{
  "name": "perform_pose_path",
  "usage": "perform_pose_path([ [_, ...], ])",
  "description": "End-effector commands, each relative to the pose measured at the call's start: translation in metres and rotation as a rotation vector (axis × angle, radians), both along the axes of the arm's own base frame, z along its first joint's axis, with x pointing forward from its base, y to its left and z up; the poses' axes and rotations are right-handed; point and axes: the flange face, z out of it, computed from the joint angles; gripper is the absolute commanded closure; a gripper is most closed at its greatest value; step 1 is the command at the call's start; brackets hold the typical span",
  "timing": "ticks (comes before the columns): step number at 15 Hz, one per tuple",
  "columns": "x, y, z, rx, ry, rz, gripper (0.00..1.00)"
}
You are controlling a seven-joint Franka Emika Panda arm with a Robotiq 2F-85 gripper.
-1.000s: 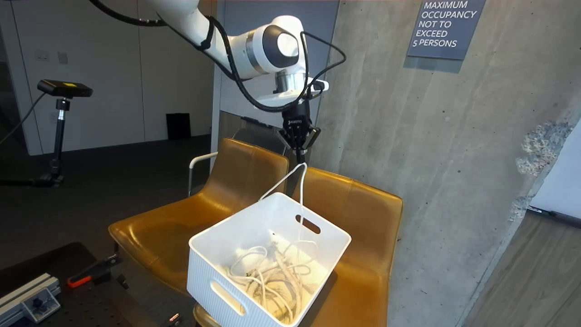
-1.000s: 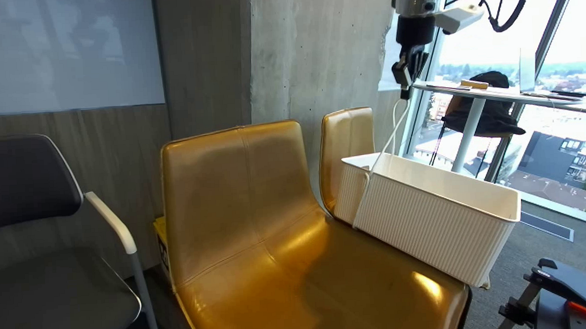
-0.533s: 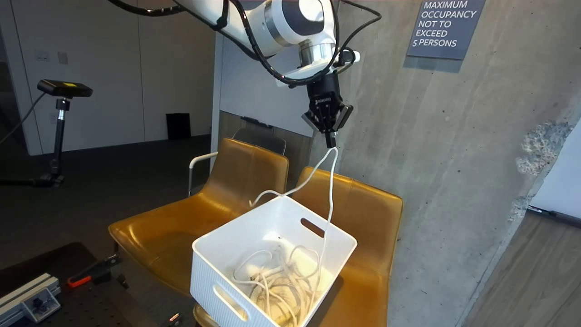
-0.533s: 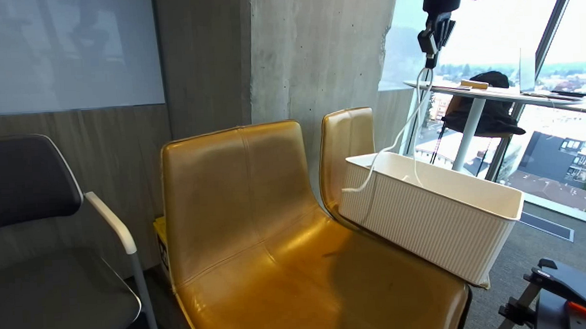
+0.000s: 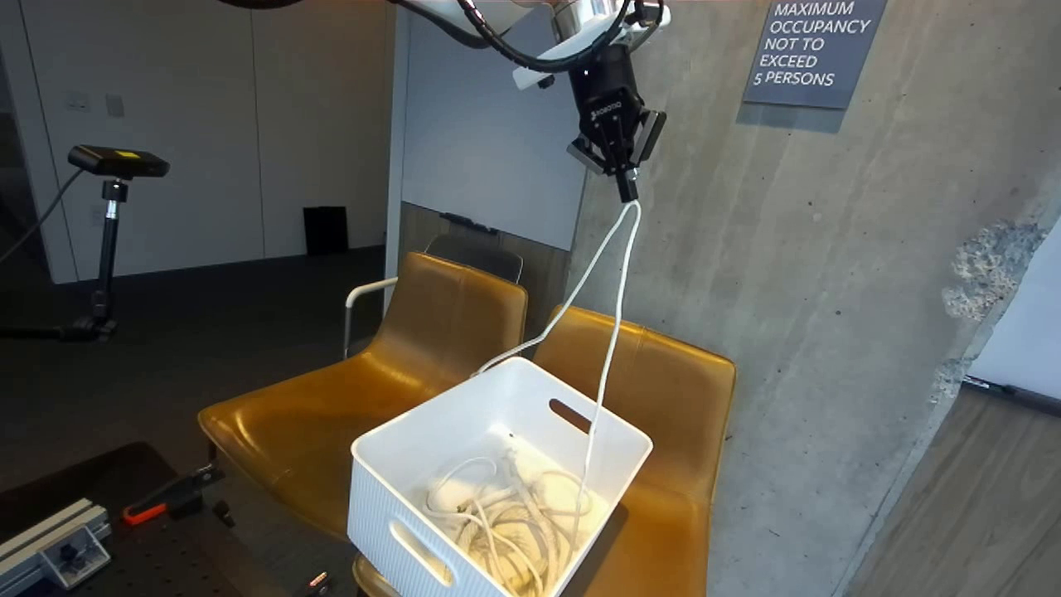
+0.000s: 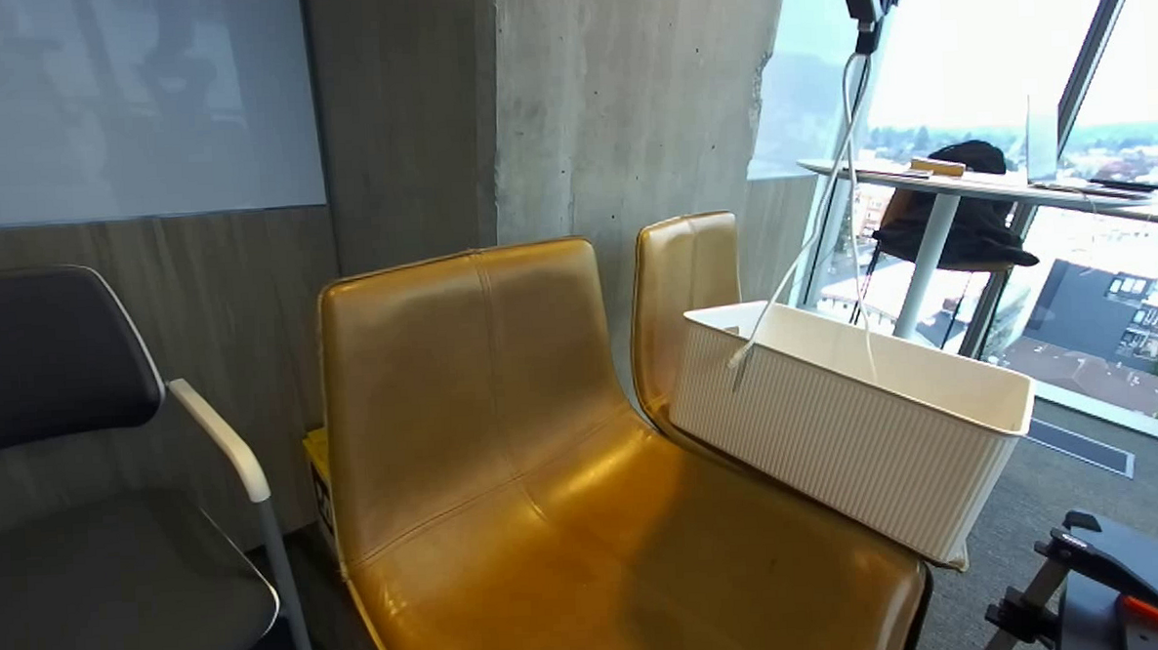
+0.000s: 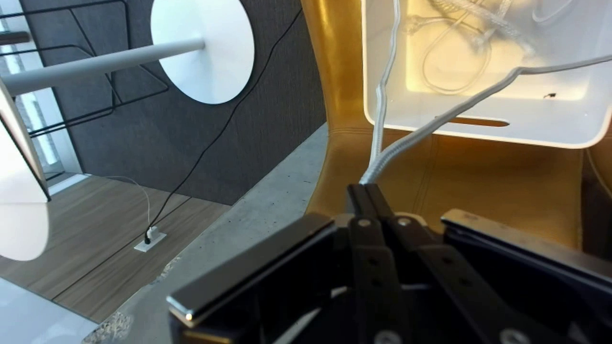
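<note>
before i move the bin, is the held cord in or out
Partly in: both exterior views show one strand of the cord running inside the bin, the other hanging outside.

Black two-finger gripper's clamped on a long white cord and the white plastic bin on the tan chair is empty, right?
No, the bin on the chair isn't empty: an exterior view shows tangled whitish cords inside. The gripper does clamp the long cord.

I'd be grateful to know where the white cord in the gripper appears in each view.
In an exterior view: the white cord hangs from the gripper, near the centre.
In an exterior view: the white cord, right of centre, mostly upper half.
In the wrist view: the white cord, two strands, upper right.
Shared landmark: the white bin, visible in all three.
</note>
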Motion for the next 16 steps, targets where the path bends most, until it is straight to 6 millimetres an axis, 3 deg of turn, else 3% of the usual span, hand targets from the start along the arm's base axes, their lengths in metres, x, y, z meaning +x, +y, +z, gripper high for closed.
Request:
perform_pose_path([
  [1, 0.005, -0.003, -0.004, -0.038, 0.032, 0.005, 1.00],
  [5, 0.001, -0.021, 0.002, -0.059, 0.039, -0.010, 1.00],
  [11, -0.010, -0.050, 0.034, -0.095, 0.015, -0.010, 1.00],
  [13, -0.008, -0.043, 0.028, -0.094, 0.018, 0.005, 1.00],
  [16, -0.004, -0.013, -0.011, -0.039, 0.050, 0.040, 1.00],
])
